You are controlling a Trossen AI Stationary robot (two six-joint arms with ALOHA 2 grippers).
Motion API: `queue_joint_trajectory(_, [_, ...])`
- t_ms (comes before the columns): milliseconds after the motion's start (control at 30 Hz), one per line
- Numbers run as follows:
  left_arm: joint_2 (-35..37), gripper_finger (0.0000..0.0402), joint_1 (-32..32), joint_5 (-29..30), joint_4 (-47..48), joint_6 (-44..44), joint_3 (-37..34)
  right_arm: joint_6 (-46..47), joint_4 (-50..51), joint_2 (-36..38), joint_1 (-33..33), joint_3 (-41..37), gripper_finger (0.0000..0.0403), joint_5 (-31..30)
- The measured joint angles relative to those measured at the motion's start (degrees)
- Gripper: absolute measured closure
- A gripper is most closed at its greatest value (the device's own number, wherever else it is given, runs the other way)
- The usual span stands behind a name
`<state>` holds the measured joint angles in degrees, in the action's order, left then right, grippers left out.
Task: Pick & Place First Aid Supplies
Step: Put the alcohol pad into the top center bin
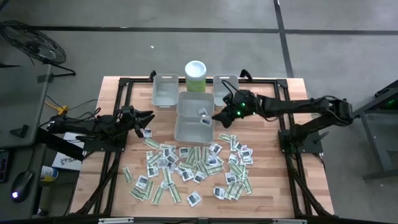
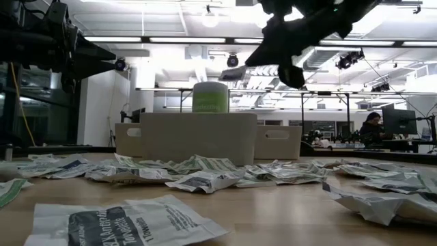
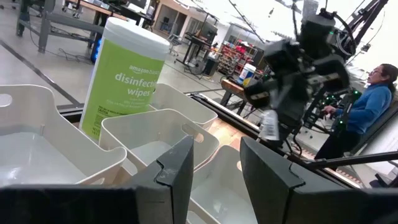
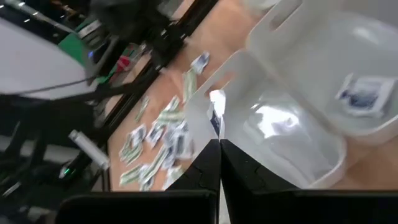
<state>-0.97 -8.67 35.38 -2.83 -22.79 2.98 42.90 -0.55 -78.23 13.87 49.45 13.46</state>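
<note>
Dozens of flat paper packets (image 1: pixel 193 168), narrow green-white strips and small white squares with dark print, lie scattered on the near half of the wooden table. My right gripper (image 1: pixel 216 117) hangs above the right edge of the middle grey bins (image 1: pixel 194 127), shut on one small white packet (image 3: pixel 268 124). One packet (image 1: pixel 202 112) lies in the middle bin and none in the near bin. My left gripper (image 1: pixel 149 119) waits open and empty, left of the bins and above the table, pointing at them. My right gripper (image 4: pixel 219 146) pinches a small white packet with dark print (image 4: pixel 215 115) between its two shut fingers. The packet is lifted clear and held over the bin's rim. In the left wrist view it hangs below the fingers (image 3: pixel 268 124).
Four grey bins stand clustered at the far middle of the table, two at the back (image 1: pixel 165 90) (image 1: pixel 225 87). A tall pale green canister with a white lid (image 1: pixel 195 76) stands between the back two. A person in blue (image 3: pixel 367 106) sits in the room beyond.
</note>
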Motion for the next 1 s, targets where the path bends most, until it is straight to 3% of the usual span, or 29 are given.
queue_joint_trajectory(567, [0.0,0.027,0.0,0.0,0.0,0.0,0.0,-0.57,0.92,-18.15,10.64,10.23,0.0403,1.98])
queue_joint_trajectory(833, [0.0,0.027,0.02,-0.02,0.0,-0.01,0.01,0.35,2.99,-20.53,11.67,11.78,0.0401,2.58])
queue_joint_trajectory(1000, [0.0,0.027,0.01,0.0,0.0,-0.02,0.02,0.15,4.13,-20.53,11.67,11.8,0.0365,3.49])
